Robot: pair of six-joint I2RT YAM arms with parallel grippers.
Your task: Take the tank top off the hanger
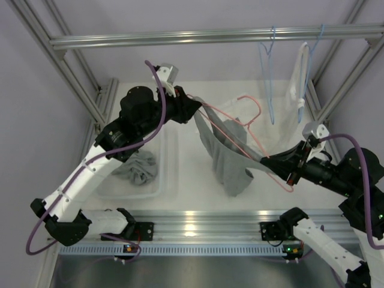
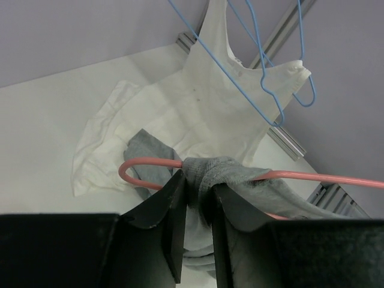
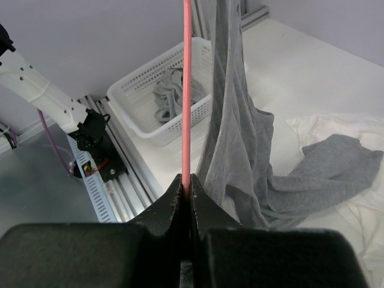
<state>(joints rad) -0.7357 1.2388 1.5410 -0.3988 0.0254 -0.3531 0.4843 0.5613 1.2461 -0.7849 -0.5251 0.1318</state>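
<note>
The grey cotton tank top [image 1: 231,159] is hanging in the air over the middle of the white table [image 1: 193,175], draped on the thin pink wire hanger [image 3: 186,90]. The left gripper [image 2: 198,180] is slightly open with a bunched grey strap between its fingers. The right gripper [image 3: 187,187] is pinching the pink wire tight. A crumpled white cloth [image 2: 114,132] is lying underneath. Behind, a white tank top [image 1: 298,78] and blue wire hangers [image 1: 268,66] are hanging from the metal rail [image 1: 180,39]. The white plastic basket [image 3: 180,123] on the left is holding grey clothes [image 3: 171,93].
</note>
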